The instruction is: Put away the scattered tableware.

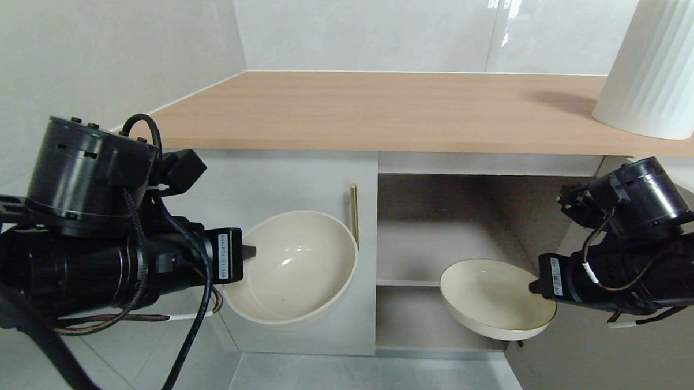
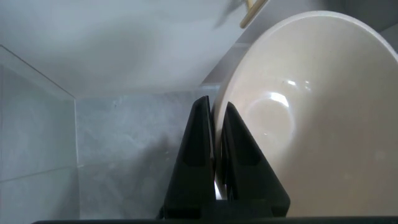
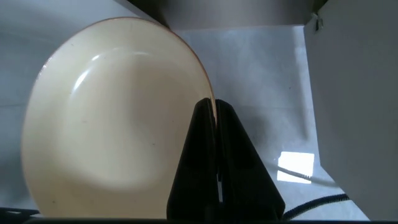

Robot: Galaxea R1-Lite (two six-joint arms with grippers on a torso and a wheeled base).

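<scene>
My left gripper is shut on the rim of a deep cream bowl, held in the air in front of the shut left cabinet door. In the left wrist view its black fingers pinch the bowl's edge. My right gripper is shut on the rim of a shallower cream bowl with a gold edge, held before the open right cabinet compartment. The right wrist view shows that bowl clamped between the fingers.
A wooden countertop runs above the cabinet, with a white ribbed vessel at its right end. The left door carries a gold bar handle. A shelf divides the open compartment. Grey tile floor lies below.
</scene>
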